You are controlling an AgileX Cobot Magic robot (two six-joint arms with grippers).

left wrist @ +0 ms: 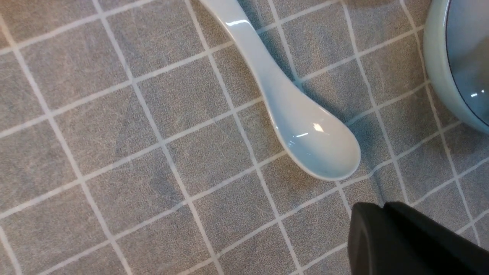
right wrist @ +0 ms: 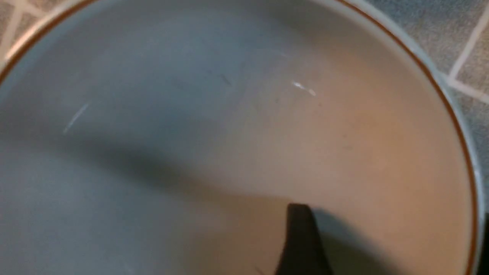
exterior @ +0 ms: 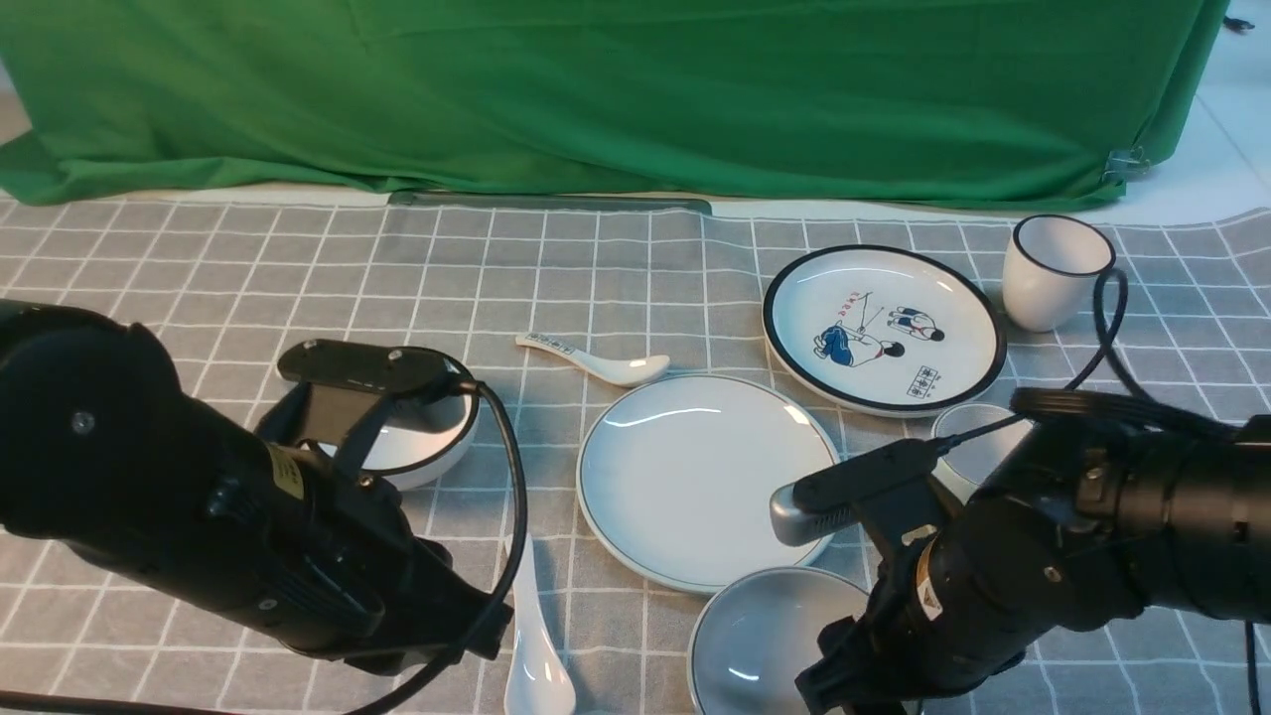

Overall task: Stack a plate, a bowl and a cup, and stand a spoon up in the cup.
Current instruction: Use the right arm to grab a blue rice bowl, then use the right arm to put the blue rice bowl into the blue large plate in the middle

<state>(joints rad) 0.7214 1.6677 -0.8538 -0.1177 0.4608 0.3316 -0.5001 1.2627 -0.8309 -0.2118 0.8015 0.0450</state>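
Spoon on checked cloth; left pincer pressed together, right pincer open; green backdrop.

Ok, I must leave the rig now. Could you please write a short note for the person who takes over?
Left gripper: shut, empty, close to the plain glossy white ceramic soup spoon, which lies flat on the grey checked cloth.
Right gripper: one finger shows inside the plain pale grey-white shallow bowl; it is open; I cannot tell whether it is closing.
Large plain pale grey-white round plate: bare, mid-table, with the bowl in front of it.
Handleless pale grey-white tapered cup: right of the plate, upright, partly hidden.
Done: nothing stacked.
Left: bowl on plate, cup in bowl, spoon in cup.
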